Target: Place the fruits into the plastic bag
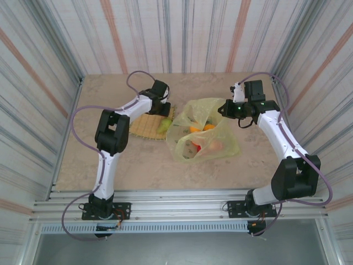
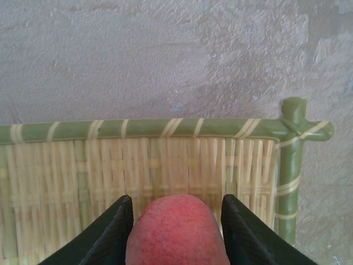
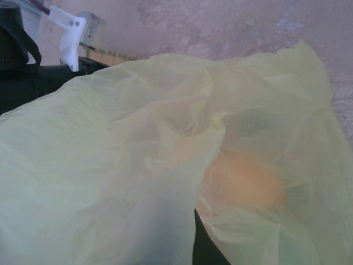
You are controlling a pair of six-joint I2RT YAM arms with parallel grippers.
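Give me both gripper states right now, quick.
Left gripper: jaws either side of the red fruit, seemingly touching it; whether it is gripped cannot be told.
Right gripper: closed, holding the plastic bag by its edge.

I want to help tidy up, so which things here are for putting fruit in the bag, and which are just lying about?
For the job: round red fruit; pear-shaped green fruit; round orange fruit; thin translucent yellow-green plastic bag.

Just lying about: square woven straw-yellow mat with green rim; mottled beige table.
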